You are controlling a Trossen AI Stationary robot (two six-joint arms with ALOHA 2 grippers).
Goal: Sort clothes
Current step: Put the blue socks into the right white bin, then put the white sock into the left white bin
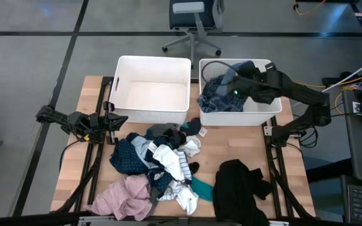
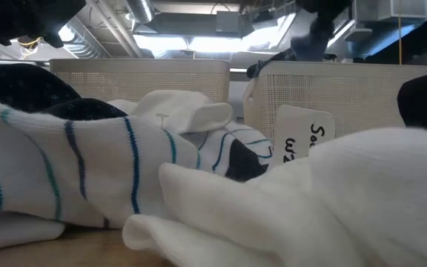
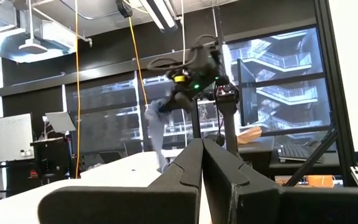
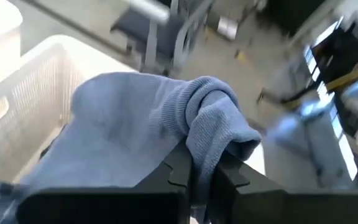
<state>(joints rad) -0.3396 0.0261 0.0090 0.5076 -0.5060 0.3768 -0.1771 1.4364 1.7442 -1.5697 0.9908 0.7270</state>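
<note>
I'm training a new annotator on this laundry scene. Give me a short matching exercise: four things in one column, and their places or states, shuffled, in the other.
1. right claw
2. left claw
3. left tub
4. black garment

a. shut, holding nothing, at the table's left edge
b. lying on the table's near right
c. no clothes visible inside
d. shut on the blue cloth over the right tub

Pairs: 1-d, 2-a, 3-c, 4-b

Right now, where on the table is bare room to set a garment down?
Bare wood lies between the right tub and the black garment, and right of the black garment. The left tub is empty. The clothes pile and the right tub are crowded.
</note>
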